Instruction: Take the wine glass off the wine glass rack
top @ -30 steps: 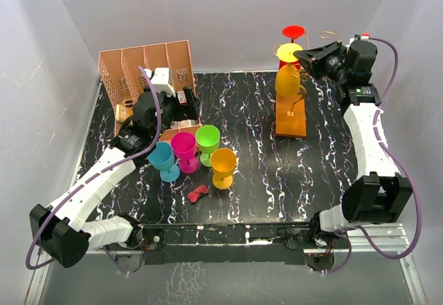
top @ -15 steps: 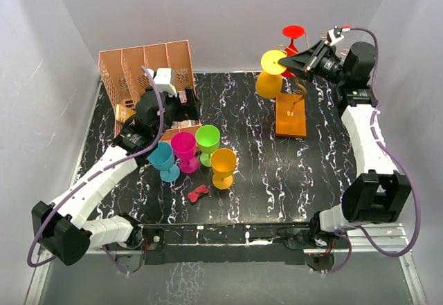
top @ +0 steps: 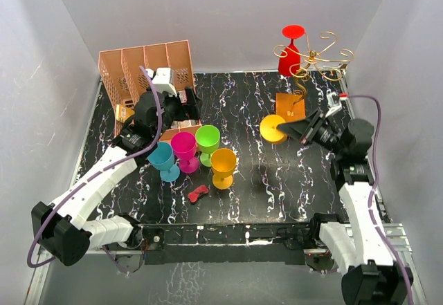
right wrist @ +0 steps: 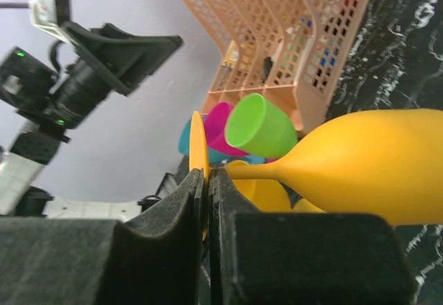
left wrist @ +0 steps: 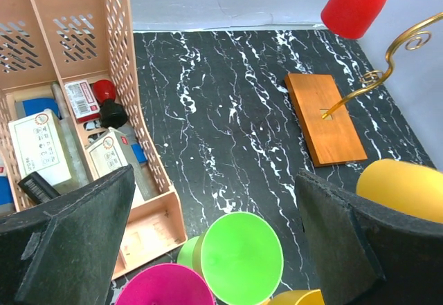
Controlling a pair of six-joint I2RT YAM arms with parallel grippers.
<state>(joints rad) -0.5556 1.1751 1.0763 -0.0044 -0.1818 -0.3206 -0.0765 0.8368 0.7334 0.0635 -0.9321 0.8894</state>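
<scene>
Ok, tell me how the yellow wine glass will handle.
Probably light and rigid: the yellow wine glass looks like opaque plastic. The right claw pinches only its thin foot, so it may pivot. Laid sideways, its round bowl would likely roll.

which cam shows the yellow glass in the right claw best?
Right wrist. The yellow glass fills the frame: bowl, stem, and foot pinched edge-on in the right claw. Top external shows it only as a small yellow shape at the claw tip. Left wrist catches just part of the bowl at its right edge.
</scene>
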